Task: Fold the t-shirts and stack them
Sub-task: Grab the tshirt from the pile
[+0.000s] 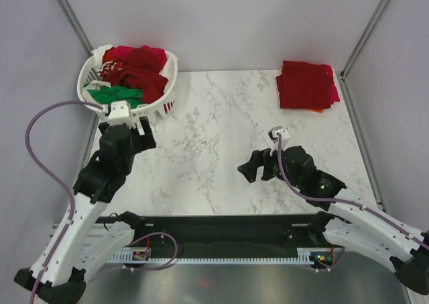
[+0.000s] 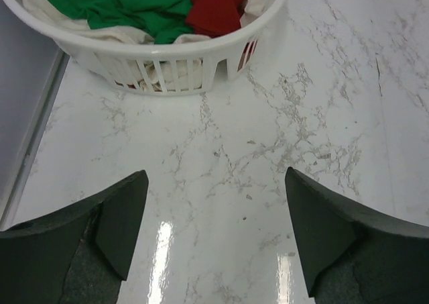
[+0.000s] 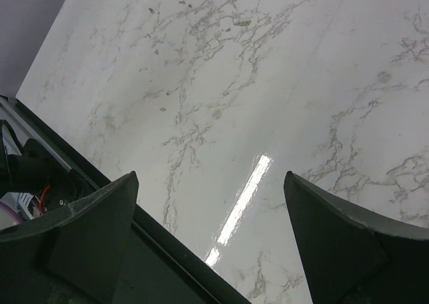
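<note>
A stack of folded dark red t-shirts (image 1: 306,84) lies at the table's far right, with an orange one showing at its lower edge. Unfolded t-shirts fill the white lattice basket (image 1: 165,100) at the far left: dark red ones (image 1: 141,66), a green one (image 1: 115,94) and white cloth. In the left wrist view the green shirt (image 2: 127,5) and a red one (image 2: 216,10) lie in the basket (image 2: 167,66). My left gripper (image 1: 129,125) is open and empty just in front of the basket. My right gripper (image 1: 253,168) is open and empty over the table's near right part.
Grey walls with metal corner posts close in the table on three sides. A black rail (image 1: 221,233) with the arm bases runs along the near edge; it also shows in the right wrist view (image 3: 134,250). A purple cable (image 1: 47,116) loops at the left arm.
</note>
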`<state>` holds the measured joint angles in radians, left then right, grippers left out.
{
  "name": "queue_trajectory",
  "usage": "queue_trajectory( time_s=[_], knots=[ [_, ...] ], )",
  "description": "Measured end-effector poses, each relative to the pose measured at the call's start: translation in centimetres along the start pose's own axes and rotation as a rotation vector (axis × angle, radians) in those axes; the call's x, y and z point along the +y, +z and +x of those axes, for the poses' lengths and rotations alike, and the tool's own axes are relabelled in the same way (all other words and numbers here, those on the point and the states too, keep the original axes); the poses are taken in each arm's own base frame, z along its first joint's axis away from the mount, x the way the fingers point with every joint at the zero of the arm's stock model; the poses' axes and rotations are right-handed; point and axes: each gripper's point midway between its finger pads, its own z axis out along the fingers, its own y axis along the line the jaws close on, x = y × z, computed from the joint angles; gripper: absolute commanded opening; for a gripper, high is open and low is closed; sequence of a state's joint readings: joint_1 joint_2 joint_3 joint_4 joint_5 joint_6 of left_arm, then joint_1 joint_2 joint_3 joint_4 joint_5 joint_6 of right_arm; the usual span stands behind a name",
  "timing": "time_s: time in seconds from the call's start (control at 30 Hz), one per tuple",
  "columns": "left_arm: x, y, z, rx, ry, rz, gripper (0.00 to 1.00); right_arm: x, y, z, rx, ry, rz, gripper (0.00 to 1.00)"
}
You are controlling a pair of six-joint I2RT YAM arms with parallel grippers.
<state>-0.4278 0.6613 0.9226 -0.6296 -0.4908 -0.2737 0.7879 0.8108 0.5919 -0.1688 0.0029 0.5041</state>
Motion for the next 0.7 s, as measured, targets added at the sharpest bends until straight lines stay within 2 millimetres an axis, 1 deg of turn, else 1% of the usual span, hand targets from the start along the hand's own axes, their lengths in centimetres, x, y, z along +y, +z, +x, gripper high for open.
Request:
queue_trajectory(
  time_s=[0.03,0.13,0.17,0.2,0.23,0.37,0.4,0.47,0.53,0.6,0.7],
  knots=[
    [-0.3,0.7,-0.6,0.014,0.020,-0.013,0.91,-0.2,-0.3,0.2,0.005,-0.002,0.006,0.98],
    [-2.0,3.8,-3.0,0.050,0.058,-0.043,0.90,-0.6,-1.0,0.6,0.021,-0.004,0.025,0.98],
    [-2.6,5.1,-3.7,0.062,0.058,-0.049,0.89,-0.7,-1.2,0.8,0.026,-0.004,0.031,0.98],
    [-3.4,7.1,-4.4,0.087,0.061,-0.053,0.89,-0.9,-1.4,0.9,0.029,-0.004,0.039,0.98],
    [-3.3,7.9,-4.7,0.093,0.057,-0.066,0.89,-1.0,-1.5,1.0,0.033,-0.004,0.043,0.98],
    [-3.7,12.9,-7.0,0.117,0.041,-0.111,0.87,-1.7,-1.9,1.9,0.068,-0.004,0.073,0.98],
    [-3.8,13.8,-7.5,0.119,0.037,-0.116,0.87,-1.9,-2.0,2.2,0.078,-0.005,0.080,0.98],
    [-4.1,16.5,-8.4,0.125,0.028,-0.126,0.84,-2.2,-2.2,2.7,0.100,-0.005,0.092,0.98],
    [-4.4,18.9,-8.9,0.133,0.017,-0.117,0.82,-2.3,-2.4,3.0,0.113,-0.005,0.099,0.98],
    [-4.5,21.1,-8.8,0.149,0.009,-0.111,0.82,-2.4,-2.7,3.2,0.119,-0.003,0.102,0.98],
    [-3.7,24.4,-7.8,0.189,-0.002,-0.117,0.81,-2.5,-2.9,3.3,0.124,0.001,0.105,0.98]
  ],
)
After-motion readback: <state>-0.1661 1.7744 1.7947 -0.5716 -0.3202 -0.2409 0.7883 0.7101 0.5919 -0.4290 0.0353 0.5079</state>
